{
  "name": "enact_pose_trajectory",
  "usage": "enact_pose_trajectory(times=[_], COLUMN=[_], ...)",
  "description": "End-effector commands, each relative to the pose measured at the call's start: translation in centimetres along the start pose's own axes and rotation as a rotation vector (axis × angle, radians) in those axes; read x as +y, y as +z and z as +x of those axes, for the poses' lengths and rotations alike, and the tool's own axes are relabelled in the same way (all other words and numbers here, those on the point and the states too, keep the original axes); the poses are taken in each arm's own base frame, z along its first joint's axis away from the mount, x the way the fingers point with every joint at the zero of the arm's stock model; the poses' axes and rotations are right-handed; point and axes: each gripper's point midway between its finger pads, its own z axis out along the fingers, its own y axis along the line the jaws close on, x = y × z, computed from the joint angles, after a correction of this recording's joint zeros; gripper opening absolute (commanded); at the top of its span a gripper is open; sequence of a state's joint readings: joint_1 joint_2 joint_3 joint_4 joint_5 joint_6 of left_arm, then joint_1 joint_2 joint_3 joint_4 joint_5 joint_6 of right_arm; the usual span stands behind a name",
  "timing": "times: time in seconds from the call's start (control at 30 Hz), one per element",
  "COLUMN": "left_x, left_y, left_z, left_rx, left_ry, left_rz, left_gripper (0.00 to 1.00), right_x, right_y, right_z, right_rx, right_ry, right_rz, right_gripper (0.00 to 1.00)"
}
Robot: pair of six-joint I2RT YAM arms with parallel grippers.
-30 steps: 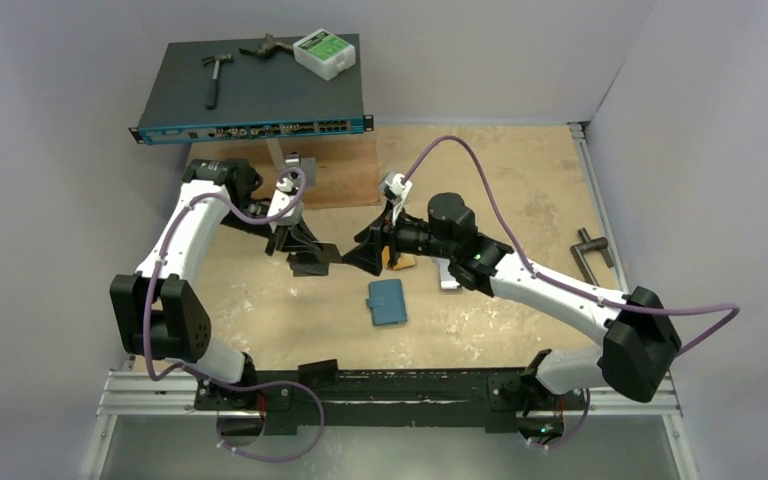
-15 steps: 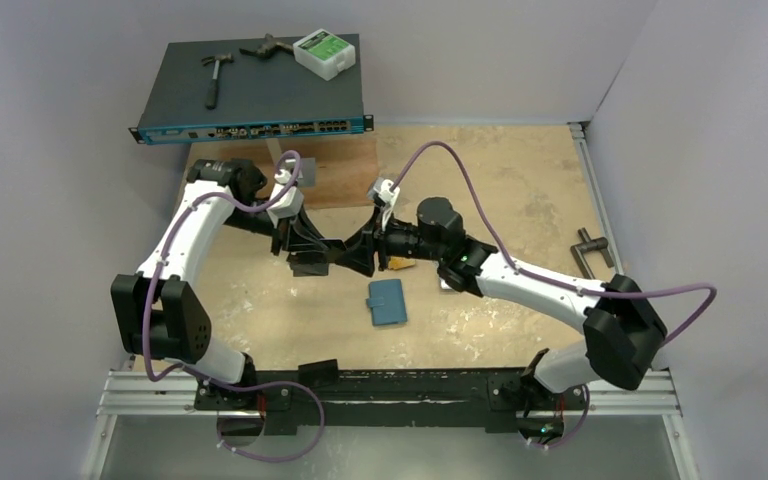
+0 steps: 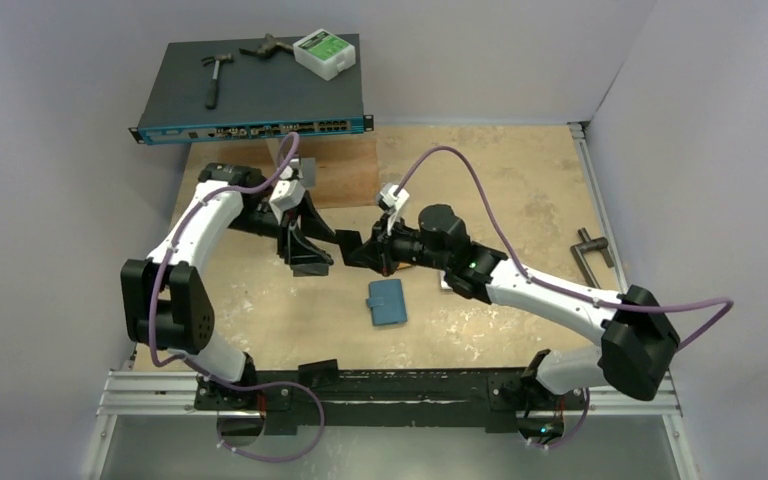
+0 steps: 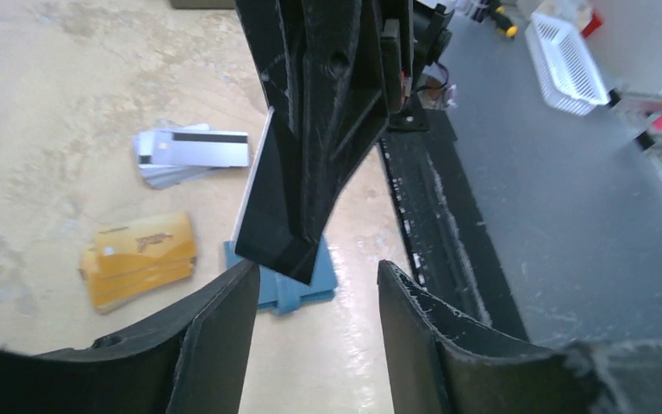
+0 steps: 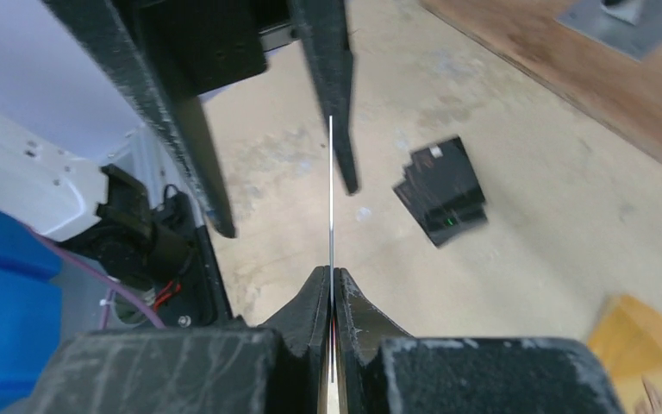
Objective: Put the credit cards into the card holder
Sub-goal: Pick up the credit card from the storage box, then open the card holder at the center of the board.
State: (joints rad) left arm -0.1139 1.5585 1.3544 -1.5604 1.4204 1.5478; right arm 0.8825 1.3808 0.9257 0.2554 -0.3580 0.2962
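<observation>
Just beyond the card holder (image 3: 387,303), on the side away from the arm bases, the two grippers meet above the counter (image 3: 520,190). The right gripper (image 5: 331,278) is clenched on one credit card (image 5: 331,198), which its own wrist view shows edge-on as a thin pale line. The left gripper (image 4: 315,269) is released, its jaws spread wide and standing either side of the card's free end without touching it. The card holder lies flat on the counter, apparently folded shut, with neither gripper on it. Orange-gold cards (image 4: 138,259) lie just beside the holder and silver-grey cards (image 4: 194,151) lie a little past those. A small stack of black cards sits off to the left-arm side of the holder. Assessment: the step in hand appears to be a handover or regrasp of the single card. To do it well, the left jaws should draw back clear of the card. The right jaws should hold the card firmly. The right gripper should keep that hold secure on the way to the holder, since a thin card may twist or slip. The holder's pockets look closed off and will need opening.
</observation>
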Motion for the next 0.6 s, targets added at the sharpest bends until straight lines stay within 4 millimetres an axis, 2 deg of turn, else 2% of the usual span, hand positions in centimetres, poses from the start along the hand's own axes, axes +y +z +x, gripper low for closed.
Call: enact_pose_trajectory(times=[0.0, 0.1, 0.13, 0.17, 0.2, 0.27, 0.4, 0.47, 0.53, 0.57], left_x=[-2.6, -2.3, -2.1, -1.9, -1.6, -1.2, -0.7, -0.2, 2.4, 3.9], left_y=[1.3, 2.1, 2.3, 2.5, 2.7, 2.9, 3.0, 3.0, 2.8, 2.4], left_z=[0.6, 2.0, 2.2, 2.1, 1.9, 0.9, -2.6, -3.4, -2.0, -1.8], left_rx=[-0.114, -0.111, -0.104, -0.094, -0.085, -0.072, 0.015, 0.116, 0.270, 0.301], left_ry=[-0.346, -0.400, -0.416, -0.423, -0.431, -0.461, -0.533, -0.538, -0.496, -0.410], left_rz=[0.050, 0.077, 0.087, 0.099, 0.108, 0.120, 0.141, 0.098, -0.134, -0.266], left_gripper=[0.56, 0.67, 0.75, 0.89, 0.95, 0.98, 1.00, 1.00, 1.00, 1.00], right_x=[-4.6, -6.4, -6.8, -7.1, -7.5, -7.9, -7.5, -7.4, -7.2, -7.2], right_y=[-2.7, -4.2, -4.6, -4.9, -5.2, -5.4, -5.2, -5.1, -5.1, -5.2], right_z=[5.0, 8.7, 9.7, 10.7, 11.5, 12.6, 12.4, 11.8, 11.3, 11.1], right_rx=[0.105, 0.145, 0.155, 0.166, 0.176, 0.194, 0.184, 0.167, 0.159, 0.153], right_ry=[0.132, 0.244, 0.275, 0.298, 0.319, 0.345, 0.359, 0.369, 0.370, 0.370], right_rz=[0.284, 0.407, 0.438, 0.457, 0.483, 0.510, 0.490, 0.486, 0.483, 0.487], right_gripper=[0.00, 0.00, 0.00, 0.00, 0.00, 0.00, 0.00, 0.00, 0.00, 0.00])
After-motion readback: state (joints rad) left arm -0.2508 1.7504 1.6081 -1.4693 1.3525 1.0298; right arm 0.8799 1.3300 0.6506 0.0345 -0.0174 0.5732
